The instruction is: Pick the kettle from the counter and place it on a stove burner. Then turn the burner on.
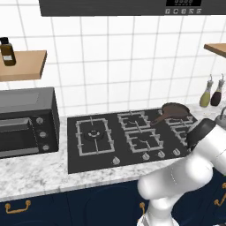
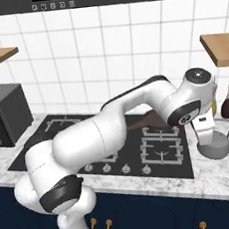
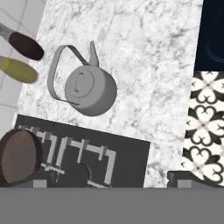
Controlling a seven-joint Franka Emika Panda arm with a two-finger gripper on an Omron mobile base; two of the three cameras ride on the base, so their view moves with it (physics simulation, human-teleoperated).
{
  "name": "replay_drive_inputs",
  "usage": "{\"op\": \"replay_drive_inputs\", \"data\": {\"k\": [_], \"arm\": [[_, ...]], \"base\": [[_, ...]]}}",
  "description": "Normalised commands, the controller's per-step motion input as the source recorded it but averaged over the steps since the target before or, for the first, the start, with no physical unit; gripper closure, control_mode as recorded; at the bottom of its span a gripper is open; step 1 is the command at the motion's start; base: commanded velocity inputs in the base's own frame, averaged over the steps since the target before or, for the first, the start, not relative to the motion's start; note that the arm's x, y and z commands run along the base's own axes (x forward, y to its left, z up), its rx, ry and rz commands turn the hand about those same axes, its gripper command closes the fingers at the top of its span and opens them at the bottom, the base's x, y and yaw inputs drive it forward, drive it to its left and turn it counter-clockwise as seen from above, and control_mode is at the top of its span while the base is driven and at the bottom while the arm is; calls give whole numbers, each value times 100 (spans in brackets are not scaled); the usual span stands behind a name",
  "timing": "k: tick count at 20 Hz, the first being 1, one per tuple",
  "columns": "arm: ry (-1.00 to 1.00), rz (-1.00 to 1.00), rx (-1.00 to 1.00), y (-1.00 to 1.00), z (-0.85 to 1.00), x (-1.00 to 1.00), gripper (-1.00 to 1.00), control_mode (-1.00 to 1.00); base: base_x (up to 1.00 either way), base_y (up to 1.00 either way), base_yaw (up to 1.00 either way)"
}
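The small grey kettle (image 3: 89, 89) stands upright on the speckled counter (image 3: 144, 65), right of the cooktop, with its wire handle arched to one side. From the right base view the kettle (image 2: 217, 145) sits just beyond my gripper (image 2: 207, 141), which hangs right above its near side. In the hand view my gripper (image 3: 116, 179) is open, with its dark fingertips (image 3: 43, 177) set wide apart and nothing between them. The large stove burner (image 1: 92, 136) lies at the cooktop's far left, bare.
A brown frying pan (image 1: 174, 110) rests on the back right burner. Two bottles (image 3: 26, 46) stand by the wall behind the kettle. Knobs (image 1: 145, 156) line the cooktop's front edge. A toaster oven (image 1: 26, 121) sits at the left. The counter's front edge drops to patterned floor (image 3: 205, 122).
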Motion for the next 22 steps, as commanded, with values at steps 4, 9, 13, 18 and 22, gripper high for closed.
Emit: {"op": "replay_drive_inputs", "data": {"k": [4,9,13,18,22], "arm": [[15,0,20,-71,-27,60,-100,-100],[15,0,18,-26,-36,58,-100,-100],[6,1,12,-9,-6,8,-100,-100],[0,0,0,-9,-2,1,-100,-100],[0,0,0,-11,0,13,-100,-100]], "base": [[0,0,0],[0,0,0],[0,0,0],[0,0,0],[0,0,0]]}}
